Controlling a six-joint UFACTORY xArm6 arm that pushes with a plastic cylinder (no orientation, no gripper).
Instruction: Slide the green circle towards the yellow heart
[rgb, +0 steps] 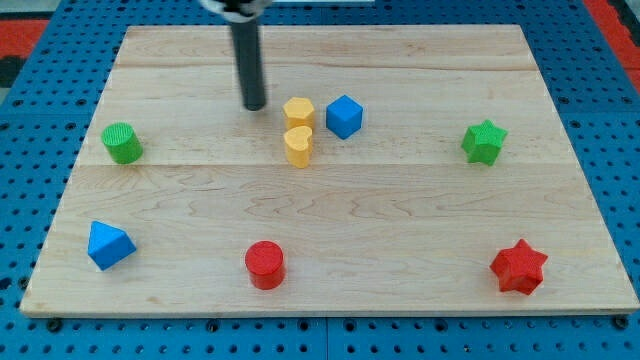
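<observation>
The green circle (122, 142) sits near the board's left edge, at mid height. The yellow heart (298, 145) stands left of the board's centre, touching a yellow hexagon-like block (298, 111) just above it. My tip (254, 105) rests on the board just left of the yellow hexagon block, above and left of the heart, and far to the right of the green circle. The rod rises from it to the view's top.
A blue cube (344, 116) stands right of the yellow pair. A green star (484, 141) is at the right. A blue triangle-like block (109, 245), a red circle (265, 265) and a red star (519, 266) lie along the bottom of the wooden board (330, 210).
</observation>
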